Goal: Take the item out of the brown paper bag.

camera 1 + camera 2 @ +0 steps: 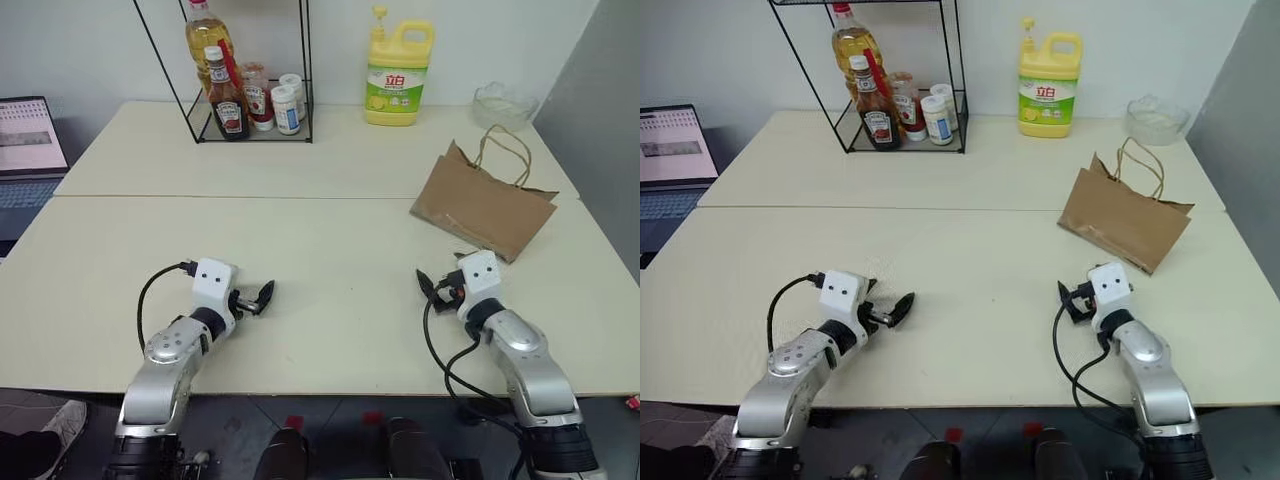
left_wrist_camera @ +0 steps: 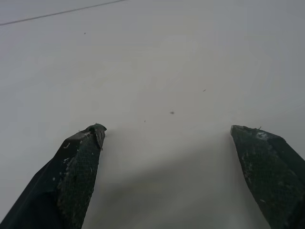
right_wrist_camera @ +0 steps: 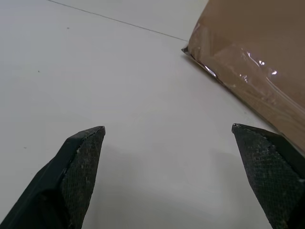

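Note:
The brown paper bag lies on its side at the right of the cream table, with its cord handles toward the back. The item is hidden; nothing shows outside the bag. My right gripper hovers low over the table just in front of the bag, open and empty. In the right wrist view the bag's creased bottom corner sits beyond the spread fingers. My left gripper is open and empty over bare table at the front left, far from the bag.
A black wire rack with an oil bottle, a ketchup bottle and small jars stands at the back. A yellow detergent jug and a glass bowl are behind the bag. A laptop sits off the left edge.

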Motion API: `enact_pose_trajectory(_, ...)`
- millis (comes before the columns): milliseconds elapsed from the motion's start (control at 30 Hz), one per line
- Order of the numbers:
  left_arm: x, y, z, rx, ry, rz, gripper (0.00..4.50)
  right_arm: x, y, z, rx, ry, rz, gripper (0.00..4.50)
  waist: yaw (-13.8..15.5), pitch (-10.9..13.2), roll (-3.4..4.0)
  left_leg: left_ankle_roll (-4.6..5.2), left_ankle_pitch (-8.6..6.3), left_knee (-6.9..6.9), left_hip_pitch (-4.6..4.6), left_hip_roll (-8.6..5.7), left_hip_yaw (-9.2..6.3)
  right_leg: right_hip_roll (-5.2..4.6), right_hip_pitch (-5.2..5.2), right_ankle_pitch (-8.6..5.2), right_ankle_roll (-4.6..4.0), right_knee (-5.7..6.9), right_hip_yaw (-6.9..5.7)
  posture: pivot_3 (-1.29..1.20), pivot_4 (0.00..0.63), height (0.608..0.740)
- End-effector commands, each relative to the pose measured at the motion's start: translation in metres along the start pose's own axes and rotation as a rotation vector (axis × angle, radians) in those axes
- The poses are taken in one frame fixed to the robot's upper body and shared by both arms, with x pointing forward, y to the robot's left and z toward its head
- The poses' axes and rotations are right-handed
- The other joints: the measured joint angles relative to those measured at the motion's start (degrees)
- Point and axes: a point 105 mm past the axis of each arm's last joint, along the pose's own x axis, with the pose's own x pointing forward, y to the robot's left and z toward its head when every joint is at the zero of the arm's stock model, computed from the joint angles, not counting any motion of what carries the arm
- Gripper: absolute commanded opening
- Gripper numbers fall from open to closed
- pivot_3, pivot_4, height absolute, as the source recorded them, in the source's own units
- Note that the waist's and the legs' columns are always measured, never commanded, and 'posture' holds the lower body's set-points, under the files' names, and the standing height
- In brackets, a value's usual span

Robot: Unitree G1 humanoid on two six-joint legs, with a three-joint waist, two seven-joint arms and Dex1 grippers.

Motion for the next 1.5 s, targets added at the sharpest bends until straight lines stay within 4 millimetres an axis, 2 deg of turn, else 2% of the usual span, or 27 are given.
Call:
enact_pose_trajectory(33,-0.001,-0.008,0.026,0.001,-0.067,-0.109,4.5,-0.006,-0.001,0.017,-0.034,-0.033,0.039,4.48,0.0,0.0,-0.02,0.0,0.0,0.0,0.0,0.0,0.0,0.0,0.0,0.0,0.0,-0.01,0.0,0.0,0.15,0.74)
enact_pose_trajectory(100,-0.003,-0.014,0.037,0.013,-0.075,-0.2,4.5,-0.011,-0.003,0.025,-0.036,-0.034,0.068,4.48,0.0,0.0,-0.03,0.0,0.0,-0.01,-0.02,0.0,-0.01,0.0,-0.02,0.0,0.0,0.0,-0.01,0.0,0.15,0.74)
enact_pose_trajectory(267,-0.007,-0.023,0.073,0.009,-0.102,-0.39,4.5,-0.026,-0.022,0.053,-0.007,-0.068,0.078,4.48,0.0,0.1,-0.1,0.01,0.0,0.01,-0.08,0.0,0.0,0.0,-0.05,0.0,0.0,0.01,-0.01,0.0,0.15,0.74)
enact_pose_trajectory(400,-0.006,-0.032,0.115,0.034,-0.175,-0.501,4.5,-0.037,-0.043,0.088,-0.029,-0.159,0.033,4.48,0.0,0.3,-0.18,0.01,0.0,0.02,-0.13,0.0,-0.03,0.0,-0.08,0.0,0.0,0.02,-0.05,0.0,0.15,0.74)
enact_pose_trajectory(500,-0.007,-0.051,0.144,0.083,-0.236,-0.617,4.5,-0.042,-0.062,0.11,-0.066,-0.2,-0.013,4.48,0.0,0.3,-0.19,0.01,0.0,0.03,-0.15,0.0,-0.02,0.0,-0.08,0.0,0.0,-0.02,-0.05,0.0,0.15,0.74)
enact_pose_trajectory(700,-0.008,-0.073,0.184,0.108,-0.333,-0.731,4.5,-0.04,-0.103,0.123,-0.083,-0.213,-0.127,4.48,0.0,0.3,-0.21,0.0,0.0,0.03,-0.25,0.0,0.0,0.0,-0.13,0.0,0.0,-0.06,-0.06,0.0,0.15,0.74)
enact_pose_trajectory(867,-0.007,-0.086,0.196,0.134,-0.359,-0.805,4.5,-0.027,-0.115,0.123,-0.12,-0.195,-0.083,4.48,-0.1,0.3,-0.21,0.0,0.01,0.09,-0.4,0.0,0.02,0.0,-0.27,0.0,0.0,-0.03,-0.05,0.0,0.15,0.74)
enact_pose_trajectory(1000,-0.008,-0.093,0.202,0.148,-0.366,-0.867,4.5,-0.004,-0.123,0.125,-0.134,-0.197,0.0,4.48,-0.5,0.3,-0.22,-0.01,0.02,0.2,-0.61,0.0,0.03,0.0,-0.45,0.02,0.02,0.03,-0.06,0.0,0.15,0.74)
enact_pose_trajectory(1133,-0.007,-0.092,0.202,0.161,-0.359,-0.865,4.5,0.019,-0.125,0.131,-0.121,-0.213,0.065,4.48,-0.7,0.3,-0.2,-0.14,0.09,0.22,-0.69,0.0,0.04,0.0,-0.56,0.03,0.03,0.05,-0.06,0.0,0.15,0.74)
enact_pose_trajectory(1333,-0.007,-0.092,0.2,0.159,-0.36,-0.849,4.5,0.052,-0.128,0.135,-0.101,-0.228,0.067,4.48,-0.7,0.3,-0.2,-0.22,0.14,0.26,-0.84,0.0,0.04,-0.03,-0.63,0.04,0.02,0.01,-0.08,0.0,0.15,0.74)
enact_pose_trajectory(1500,-0.009,-0.091,0.198,0.157,-0.359,-0.829,4.5,0.068,-0.124,0.137,-0.09,-0.236,0.091,4.48,-0.7,0.3,-0.19,-0.24,0.15,0.26,-0.85,0.0,0.03,-0.04,-0.64,0.04,0.01,0.02,-0.09,0.0,0.15,0.74)
